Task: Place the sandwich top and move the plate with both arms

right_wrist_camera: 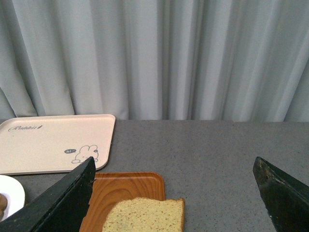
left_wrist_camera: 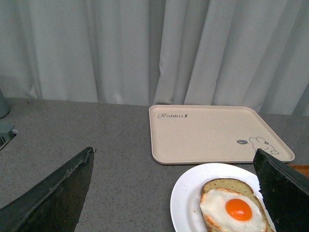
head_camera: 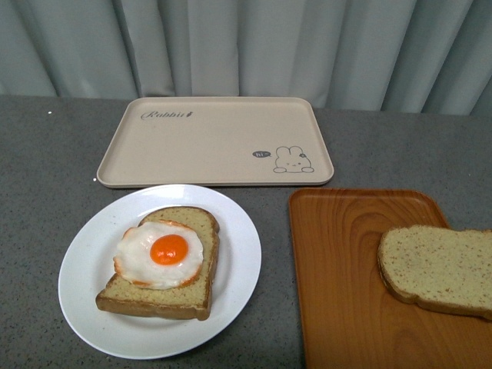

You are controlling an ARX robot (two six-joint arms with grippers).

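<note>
The sandwich top (head_camera: 438, 269) is a bare speckled bread slice lying on the orange wood-grain tray (head_camera: 346, 284) at the front right; it also shows in the right wrist view, sandwich top (right_wrist_camera: 145, 215). The white plate (head_camera: 231, 254) at the front left carries a bread slice with a fried egg (head_camera: 159, 252). Neither arm shows in the front view. My left gripper (left_wrist_camera: 174, 193) is open, above and short of the plate (left_wrist_camera: 186, 203). My right gripper (right_wrist_camera: 174, 193) is open, raised above the sandwich top, touching nothing.
A beige rabbit-print tray (head_camera: 215, 142) lies behind the plate, near the grey curtain (head_camera: 246, 46). The grey tabletop (head_camera: 46, 169) runs to the left and behind the orange tray. A pale object (left_wrist_camera: 4, 125) sits at the table's far left edge in the left wrist view.
</note>
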